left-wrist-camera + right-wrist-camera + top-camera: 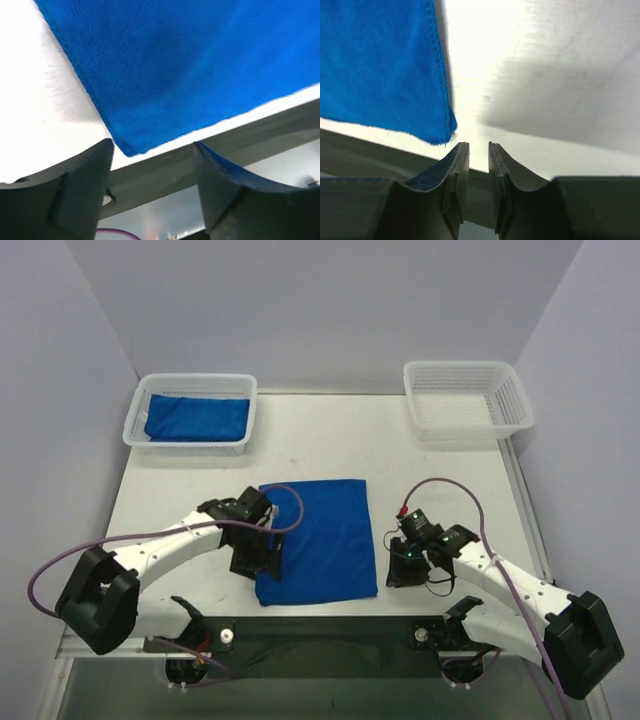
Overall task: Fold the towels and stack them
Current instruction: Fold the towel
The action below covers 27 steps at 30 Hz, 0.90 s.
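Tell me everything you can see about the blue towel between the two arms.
The towel is royal-blue terry with a stitched hem, spread flat as a rectangle near the table's front edge. The left gripper stands open at its near left corner; the right gripper sits beside its right corner, apart.

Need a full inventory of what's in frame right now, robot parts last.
flat towel: 1, royal blue, lying flat on the table, centre, towards the near edge
folded towel: 1, royal blue, inside the left basket
left basket: 1, white mesh, far-left corner of the table
right basket: 1, white mesh, far-right corner, nothing in it
table: 1, white
cables: 2, purple, one looping off each arm
left arm: 1, white and black, jaws wide open at the flat towel's near-left corner, holding nothing
right arm: 1, white and black, jaws barely apart and empty, just right of the flat towel's near-right corner
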Tool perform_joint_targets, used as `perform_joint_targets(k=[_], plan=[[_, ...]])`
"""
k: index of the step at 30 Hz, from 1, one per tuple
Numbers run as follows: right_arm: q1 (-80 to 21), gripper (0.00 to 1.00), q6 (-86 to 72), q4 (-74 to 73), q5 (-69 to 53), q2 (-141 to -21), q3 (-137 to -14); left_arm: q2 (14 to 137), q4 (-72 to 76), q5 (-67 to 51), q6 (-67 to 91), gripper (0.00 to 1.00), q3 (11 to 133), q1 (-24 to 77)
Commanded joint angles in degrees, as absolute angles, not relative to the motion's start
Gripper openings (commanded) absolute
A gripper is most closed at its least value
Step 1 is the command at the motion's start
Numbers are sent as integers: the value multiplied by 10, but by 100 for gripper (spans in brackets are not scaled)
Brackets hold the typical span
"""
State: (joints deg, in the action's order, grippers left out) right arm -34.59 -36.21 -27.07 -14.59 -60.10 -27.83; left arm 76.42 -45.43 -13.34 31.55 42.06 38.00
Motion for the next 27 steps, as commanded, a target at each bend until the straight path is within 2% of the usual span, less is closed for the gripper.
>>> perform_joint_targets(k=[1,2,5,11,14,18,21,27], plan=[[-338,24,-345,-325,-140,-570,-317,725,-476,-105,288,78,487,342],[-331,28,-311,-318,-132,-577,-331,730,-478,-109,273,85,509,318],[-265,40,-253,-279,-148,-632,-396,745,-459,-108,240,95,539,233],[-180,61,-168,-171,-201,-777,-532,829,-327,-70,164,97,596,163],[-165,67,-142,-139,-240,-860,-605,889,-277,-63,149,97,619,142],[-152,71,-106,-127,-248,-967,-673,972,-236,-112,147,97,652,128],[-140,72,-112,-112,-271,-1028,-713,1011,-207,-119,149,93,666,128],[-134,68,-120,-99,-311,-1113,-758,1063,-201,-121,148,85,692,127]])
